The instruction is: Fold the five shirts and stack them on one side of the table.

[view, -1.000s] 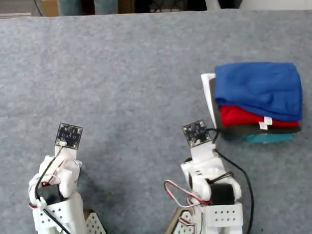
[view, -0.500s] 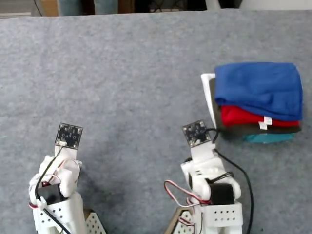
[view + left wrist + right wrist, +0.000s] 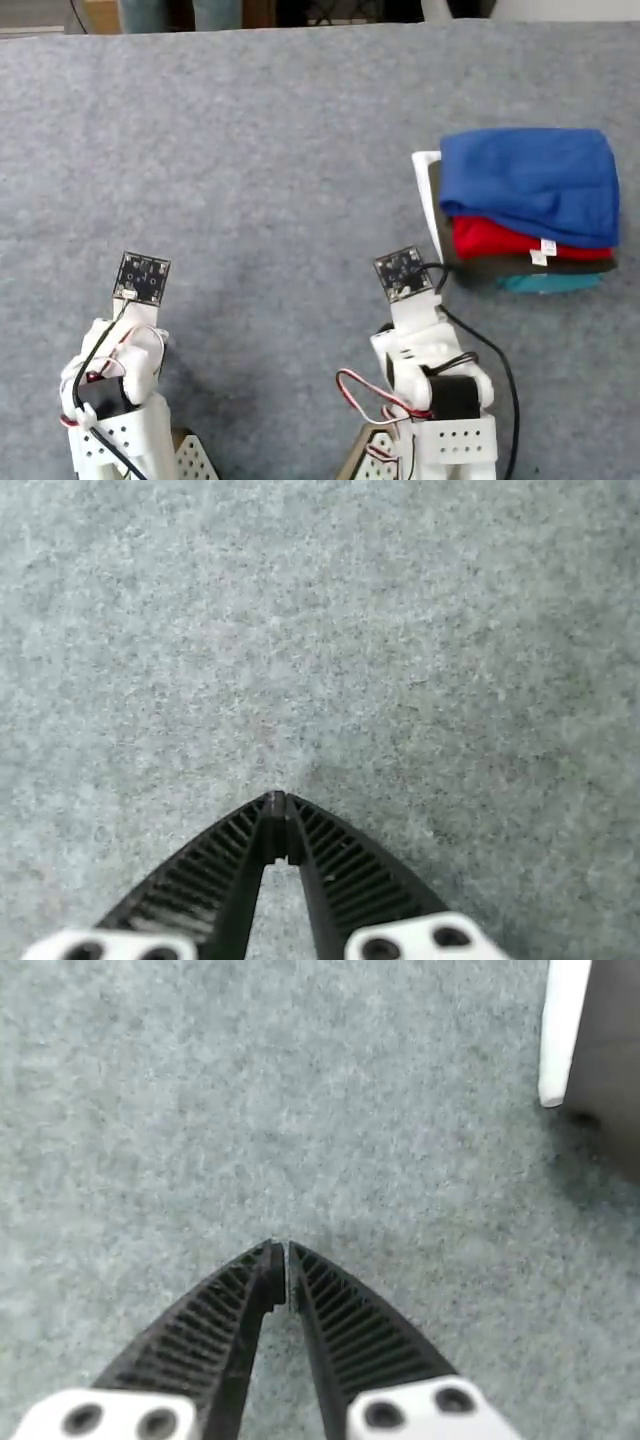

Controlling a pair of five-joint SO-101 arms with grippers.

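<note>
Nearest you, both arms sit folded low at the near edge of the table (image 3: 250,150). The left gripper (image 3: 277,800) is closed, tips touching, with nothing between them and only grey felt beneath. The right gripper (image 3: 280,1248) is all but closed, a hairline gap at the tips, and likewise holds nothing.

Just beyond the right arm, on the right side of the table, lies the stack (image 3: 525,205). The blue shirt (image 3: 530,180) is on top, with the red shirt (image 3: 520,240) under it, then a dark grey shirt (image 3: 500,268) and a teal shirt (image 3: 550,284) at the base. A white shirt (image 3: 426,200) shows as an edge along the stack's left side; the right wrist view catches that edge close by.

Five colours are counted in one pile, and no loose shirt lies elsewhere on the felt. Judge the folding and stacking as complete, so your next move calls for nothing but keeping both arms parked. At most, square up the protruding white edge.
</note>
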